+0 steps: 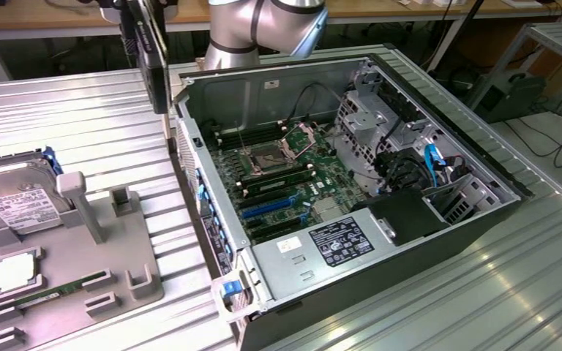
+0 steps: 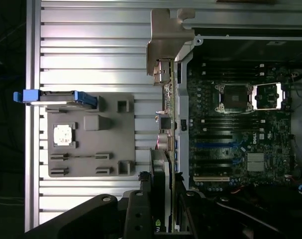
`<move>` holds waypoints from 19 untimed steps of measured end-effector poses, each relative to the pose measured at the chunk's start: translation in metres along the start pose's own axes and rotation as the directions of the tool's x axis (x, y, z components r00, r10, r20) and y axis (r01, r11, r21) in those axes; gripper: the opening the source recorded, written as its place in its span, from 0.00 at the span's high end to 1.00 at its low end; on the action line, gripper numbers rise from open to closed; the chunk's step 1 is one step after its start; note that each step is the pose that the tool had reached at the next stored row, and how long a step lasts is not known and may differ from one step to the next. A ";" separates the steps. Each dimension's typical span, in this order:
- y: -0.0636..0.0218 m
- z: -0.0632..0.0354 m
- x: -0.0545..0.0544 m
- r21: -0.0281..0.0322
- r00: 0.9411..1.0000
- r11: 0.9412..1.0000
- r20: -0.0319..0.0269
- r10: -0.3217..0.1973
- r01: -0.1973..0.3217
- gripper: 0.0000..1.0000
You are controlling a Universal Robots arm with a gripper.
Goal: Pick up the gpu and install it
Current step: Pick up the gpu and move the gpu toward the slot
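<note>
Open computer case point(image 1: 291, 274) lying on its side on the ribbed metal table point(image 1: 76, 110), reaching up towards the table's far edge. The green motherboard point(image 1: 281, 183) is bare inside, with the processor socket point(image 1: 261, 157) flipped open. Just beside it sits a grey holder point(image 1: 115, 248): hard drive point(image 1: 12, 201) with blue rails at its far corner, processor chip point(image 1: 15, 272) next, memory stick point(image 1: 61, 289) towards the near edge.

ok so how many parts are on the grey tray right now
3 on the grey tray: the hard drive propped at its far end in the exterior view, the memory stick along the near edge, the cpu flat between them. None looks hidden.
</note>
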State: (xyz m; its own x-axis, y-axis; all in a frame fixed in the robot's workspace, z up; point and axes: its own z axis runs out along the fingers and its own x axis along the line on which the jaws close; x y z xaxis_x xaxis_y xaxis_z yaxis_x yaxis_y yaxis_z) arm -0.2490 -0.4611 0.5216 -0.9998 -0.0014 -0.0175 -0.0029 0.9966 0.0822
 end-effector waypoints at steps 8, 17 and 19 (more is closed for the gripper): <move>0.0000 0.0003 -0.016 0.000 1.000 1.000 0.000 0.000 0.000 0.73; -0.0001 0.0006 -0.033 0.000 1.000 1.000 0.000 0.000 0.000 0.73; -0.0001 0.0007 -0.037 0.000 1.000 1.000 0.000 0.000 0.000 0.73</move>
State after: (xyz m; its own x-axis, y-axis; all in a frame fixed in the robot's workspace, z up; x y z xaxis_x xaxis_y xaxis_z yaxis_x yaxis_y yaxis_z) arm -0.2115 -0.4611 0.5215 -0.9998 -0.0014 -0.0174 -0.0028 0.9966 0.0822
